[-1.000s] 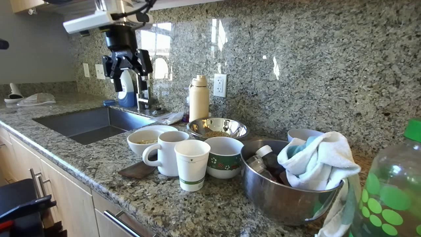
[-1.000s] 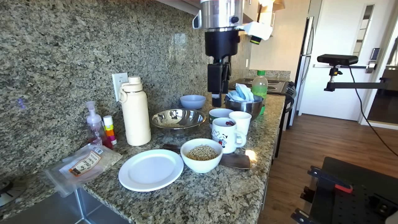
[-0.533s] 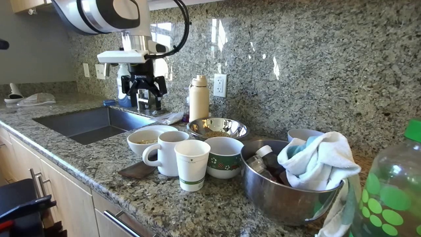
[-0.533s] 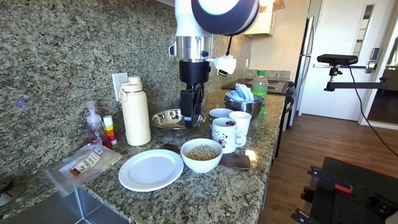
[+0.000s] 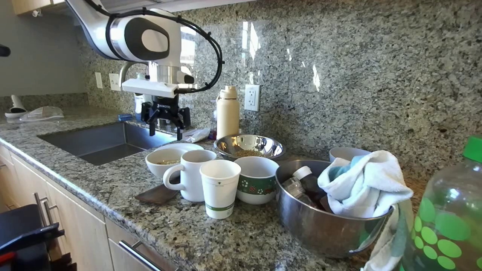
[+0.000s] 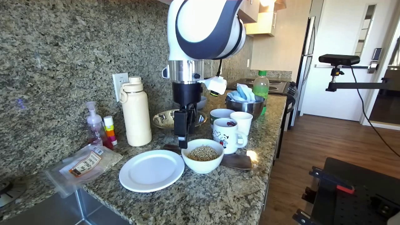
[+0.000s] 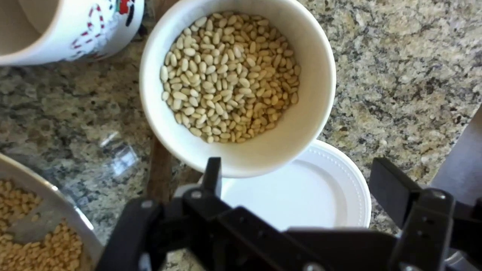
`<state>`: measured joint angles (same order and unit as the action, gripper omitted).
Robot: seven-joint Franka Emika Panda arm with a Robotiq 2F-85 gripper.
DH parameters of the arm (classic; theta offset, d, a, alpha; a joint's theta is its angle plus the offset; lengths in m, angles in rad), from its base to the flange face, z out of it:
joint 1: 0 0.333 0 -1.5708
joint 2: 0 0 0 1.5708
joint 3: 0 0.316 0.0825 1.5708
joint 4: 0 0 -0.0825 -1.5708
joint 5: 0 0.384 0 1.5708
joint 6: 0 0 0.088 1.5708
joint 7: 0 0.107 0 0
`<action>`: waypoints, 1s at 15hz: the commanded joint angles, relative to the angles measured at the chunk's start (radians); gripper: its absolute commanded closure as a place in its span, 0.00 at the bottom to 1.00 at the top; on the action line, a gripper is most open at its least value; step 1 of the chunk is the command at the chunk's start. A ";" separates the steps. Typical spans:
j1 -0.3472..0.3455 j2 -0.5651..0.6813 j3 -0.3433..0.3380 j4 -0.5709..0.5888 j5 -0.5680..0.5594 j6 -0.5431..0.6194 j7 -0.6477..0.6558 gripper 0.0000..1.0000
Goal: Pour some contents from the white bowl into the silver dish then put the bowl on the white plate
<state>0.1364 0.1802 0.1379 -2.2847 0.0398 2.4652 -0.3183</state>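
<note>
The white bowl (image 6: 202, 165), holding pale nuts or seeds, stands upright on the counter; it also shows in the other views (image 5: 156, 168) (image 7: 314, 75). The white plate (image 6: 150, 172) lies beside it, partly behind the bowl in the wrist view (image 7: 293, 192). The silver dish (image 5: 265, 145) holds some similar contents; its rim shows at the wrist view's lower left (image 7: 56, 192), and my gripper partly covers it in an exterior view (image 6: 162, 120). My gripper (image 5: 165, 135) points down, open and empty, above the plate and bowl edge. In the wrist view, its fingers (image 7: 297, 171) are wide apart.
A white mug (image 6: 223, 140), a paper cup (image 5: 220, 192) and a green-banded bowl (image 5: 256, 190) crowd beside the bowl. A brown flat utensil (image 6: 236, 162) runs behind and under it. A beige bottle (image 6: 136, 115) and a plastic bag (image 6: 90, 164) stand near the plate, by the sink (image 5: 94, 141).
My arm has come down and moved over toward the bowl and plate. The gripper stays open. The bowl, dish and plate have not moved.
</note>
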 commanded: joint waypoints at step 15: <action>-0.031 0.091 0.059 -0.028 0.067 0.030 -0.047 0.00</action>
<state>0.1252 0.2811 0.1761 -2.2899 0.0892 2.4676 -0.3513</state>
